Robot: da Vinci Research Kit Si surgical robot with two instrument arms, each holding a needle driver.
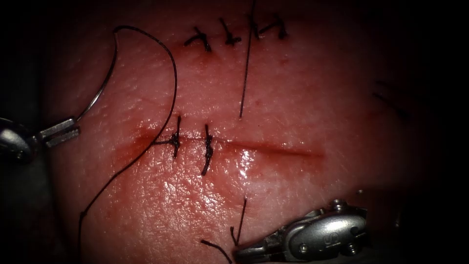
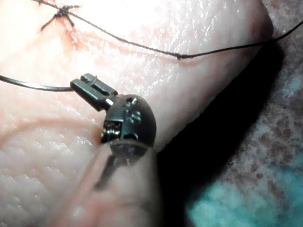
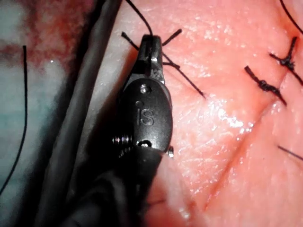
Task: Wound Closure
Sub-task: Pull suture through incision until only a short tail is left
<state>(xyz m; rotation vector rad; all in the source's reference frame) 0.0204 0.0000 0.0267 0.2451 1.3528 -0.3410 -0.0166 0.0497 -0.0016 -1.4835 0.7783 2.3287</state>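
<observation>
My left tool [image 1: 62,132] is at the left edge, jaws shut on one end of the curved needle [image 1: 105,83]. The needle arcs up, free of the tissue [image 1: 317,88], left of the cut [image 1: 273,149]. From its far end the thread [image 1: 173,93] loops right, then down past the cut's left end. Two stitches [image 1: 176,139] [image 1: 207,151] cross the cut's left part. The left wrist view has the left tool [image 2: 90,85], needle [image 2: 33,86] and thread [image 2: 142,46]. My right tool [image 1: 242,253] [image 3: 151,45] lies low, right of centre, shut on a short thread piece [image 1: 240,220].
A row of older knots [image 1: 229,36] sits along the far part of the tissue, and a loose straight strand [image 1: 246,63] hangs down from there. Short cut thread ends [image 1: 215,248] lie by the right tool. Speckled cloth [image 2: 265,179] borders the tissue's edge.
</observation>
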